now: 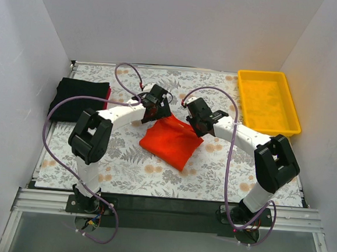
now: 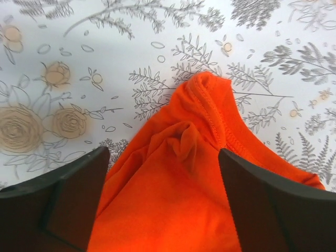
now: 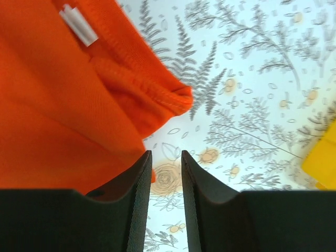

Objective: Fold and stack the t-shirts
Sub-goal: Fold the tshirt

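The orange-red t-shirt (image 1: 172, 139) lies folded and bunched in the middle of the table. My left gripper (image 1: 157, 104) is at the shirt's far left corner. In the left wrist view the left gripper (image 2: 164, 163) is wide open, and its fingers (image 2: 68, 199) straddle the shirt's wrinkled cloth (image 2: 173, 199). My right gripper (image 1: 196, 113) is at the shirt's far right corner. In the right wrist view the right gripper (image 3: 166, 157) has its jaws only narrowly apart, with bare table between them, just beside the shirt's hem (image 3: 142, 89). The white neck label (image 3: 79, 25) shows. A folded black t-shirt (image 1: 77, 98) lies at the far left on a dark red one (image 1: 106, 105).
A yellow plastic tray (image 1: 268, 102) stands at the far right; its corner shows in the right wrist view (image 3: 323, 163). The floral tablecloth (image 1: 124, 175) covers the table. White walls close in the left, back and right sides.
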